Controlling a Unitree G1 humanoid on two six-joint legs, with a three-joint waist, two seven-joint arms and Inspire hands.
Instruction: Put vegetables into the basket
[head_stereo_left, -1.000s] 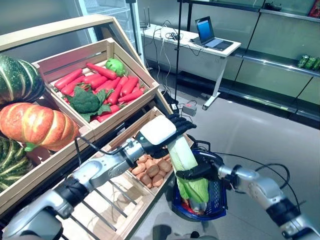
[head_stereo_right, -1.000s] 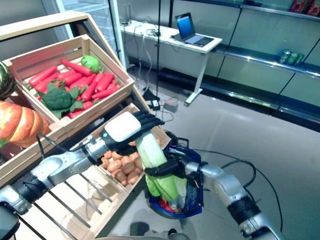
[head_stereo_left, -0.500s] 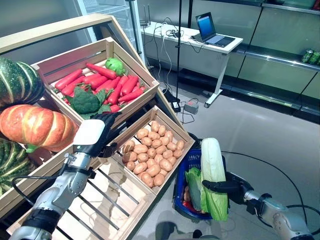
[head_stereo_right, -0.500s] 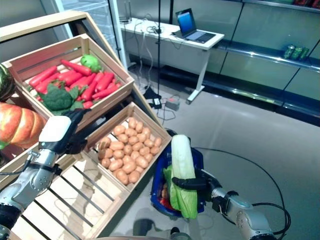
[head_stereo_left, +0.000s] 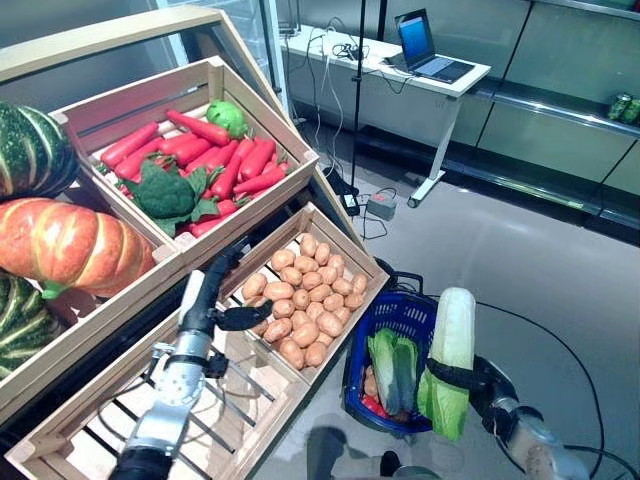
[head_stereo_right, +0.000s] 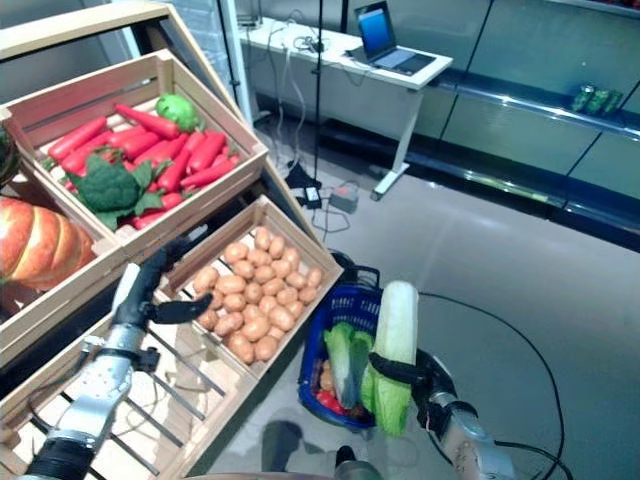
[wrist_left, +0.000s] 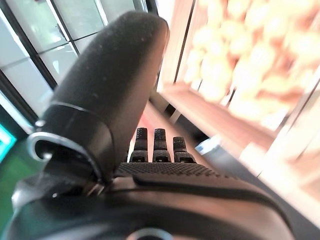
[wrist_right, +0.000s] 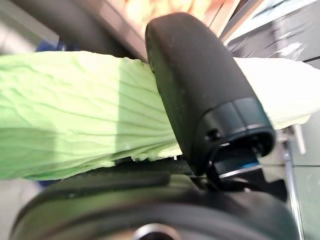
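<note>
The right wrist view shows what the head cameras only hint at: the dark right hand (wrist_right: 200, 100) has its thumb pressed over the crinkled leaves of the long pale-green napa cabbage (head_stereo_left: 449, 358), fingers wrapped beneath it. From the head views that cabbage stands nearly upright, white stem end up and leafy green end down, just beside the right rim of the blue plastic shopping basket (head_stereo_left: 398, 306) on the grey floor. Another leafy green vegetable (head_stereo_left: 392, 368) lies inside the basket.

The left wrist view shows the dark left hand (head_stereo_left: 215, 296) with fingers straight and thumb standing apart, holding nothing. In the head views it hovers at the edge of the slanted wooden crate of brown potatoes (head_stereo_left: 300, 300), below the wooden crate of red carrots and broccoli (head_stereo_left: 195, 165). Orange and green pumpkins (head_stereo_left: 70, 245) sit on the far left.
</note>
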